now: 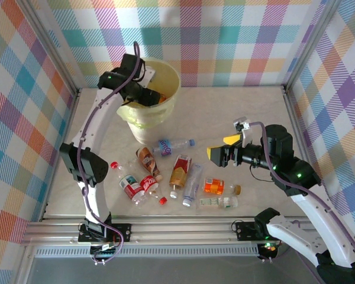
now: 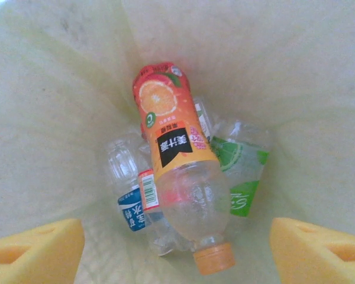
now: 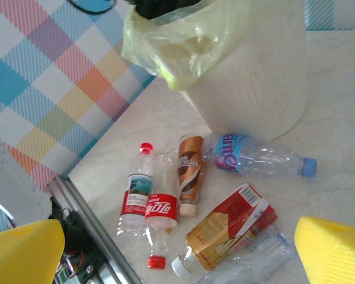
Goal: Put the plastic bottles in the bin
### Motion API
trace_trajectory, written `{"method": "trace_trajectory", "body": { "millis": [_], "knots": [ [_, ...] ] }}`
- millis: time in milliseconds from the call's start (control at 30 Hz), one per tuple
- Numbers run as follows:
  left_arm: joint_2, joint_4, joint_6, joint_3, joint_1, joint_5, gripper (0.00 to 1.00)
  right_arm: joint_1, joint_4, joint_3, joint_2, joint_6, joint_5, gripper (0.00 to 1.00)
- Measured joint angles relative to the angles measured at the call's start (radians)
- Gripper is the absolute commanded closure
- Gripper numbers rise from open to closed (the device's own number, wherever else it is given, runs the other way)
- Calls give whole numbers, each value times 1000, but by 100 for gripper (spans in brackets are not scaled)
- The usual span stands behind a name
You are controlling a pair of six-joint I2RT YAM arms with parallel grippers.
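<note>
While eight or so plastic bottles (image 1: 180, 171) lie scattered on the table (image 1: 254, 112) near the arm bases, at least three rest inside the bin (image 1: 151, 127), so the job looks under halfway done. The right gripper (image 1: 223, 148) hovers beside the pile, jaws spread and empty. Farther back, the left gripper (image 1: 145, 94) hangs over the bin, jaws apart above an orange-label bottle (image 2: 177, 160).

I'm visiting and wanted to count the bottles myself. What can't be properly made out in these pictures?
Overhead view: the inside of the bin is mostly hidden by the left gripper reaching into it.
Left wrist view: the orange juice bottle lies over other bottles, so their number is unclear.
Right wrist view: a clear bottle at the bottom is cut off by the picture's edge.
</note>
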State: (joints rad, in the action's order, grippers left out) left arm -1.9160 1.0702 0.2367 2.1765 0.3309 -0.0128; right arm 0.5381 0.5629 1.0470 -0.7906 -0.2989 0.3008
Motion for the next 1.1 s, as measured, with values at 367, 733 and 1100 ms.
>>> {"method": "trace_trajectory", "body": {
  "millis": [367,733,1100],
  "knots": [
    [244,-106,-126,-77,0,-178,0,0,12,-45,-23,-18,-212,0],
    [482,-222,-223,-393,78,-468,0,-51,14,-43,-195,31,-289,6],
    [563,-423,-271,-740,321,-620,0,-284,6,11,-385,82,-247,1]
  ]
}}
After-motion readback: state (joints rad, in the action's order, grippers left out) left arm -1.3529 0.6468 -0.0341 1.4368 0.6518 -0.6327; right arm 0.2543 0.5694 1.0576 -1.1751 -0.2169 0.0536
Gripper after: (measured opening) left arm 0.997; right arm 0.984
